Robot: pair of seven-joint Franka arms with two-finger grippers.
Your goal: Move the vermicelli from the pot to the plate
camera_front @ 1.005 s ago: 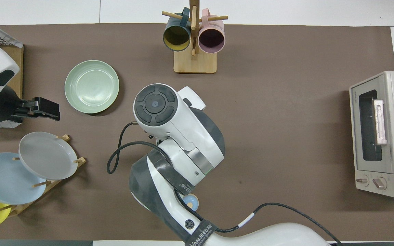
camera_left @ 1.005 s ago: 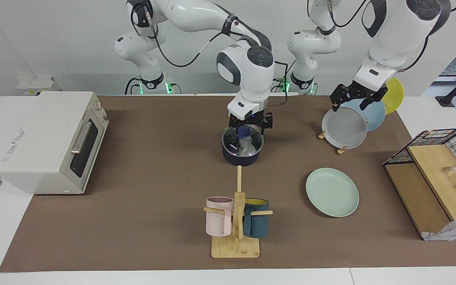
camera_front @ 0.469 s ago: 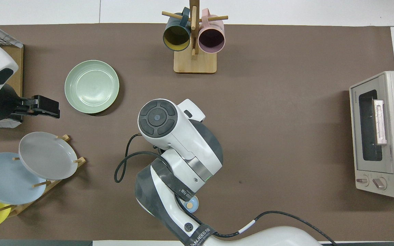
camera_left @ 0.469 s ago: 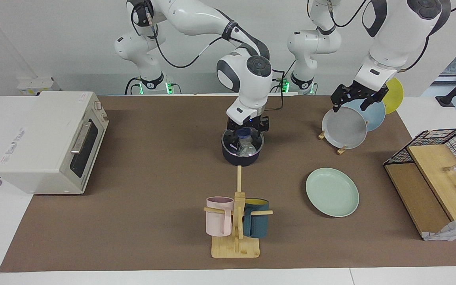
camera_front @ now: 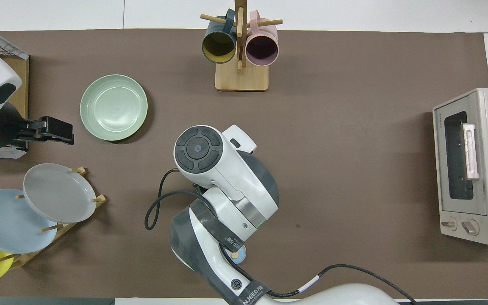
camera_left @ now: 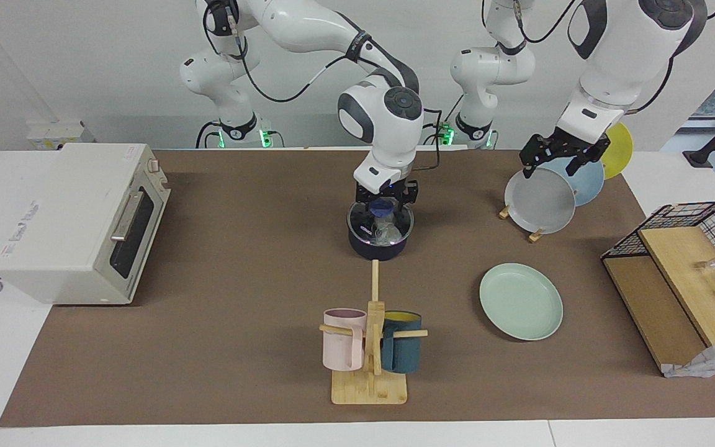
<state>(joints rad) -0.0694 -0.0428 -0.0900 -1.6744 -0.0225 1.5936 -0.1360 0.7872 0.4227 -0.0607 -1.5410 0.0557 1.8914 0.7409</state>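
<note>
Facing view: right gripper (camera_left: 385, 207) is down at the mouth of the pot (camera_left: 378, 239), mid-desk, its tips around the lid's knob; can't tell whether the jaws are open or closed. A glass lid with a blue knob sits on the pot, right under the gripper. Pot handle is not visible. Plate (camera_left: 521, 301) lies flat on the desk (camera_left: 239, 279), bare, farther from the robots than the pot and toward the left arm's end. Left gripper (camera_left: 560, 156) hangs over the top edge of the grey plate (camera_left: 539, 200) in the plate rack (camera_left: 534, 234), waiting; jaws are open. 2 mugs hang on the mug stand (camera_left: 370, 372), farther from the robots than the pot. Toaster oven (camera_left: 78, 220) at the right arm's end. In the overhead view the right arm (camera_front: 223, 186) covers the pot entirely; plate (camera_front: 113, 107) shows empty
</note>
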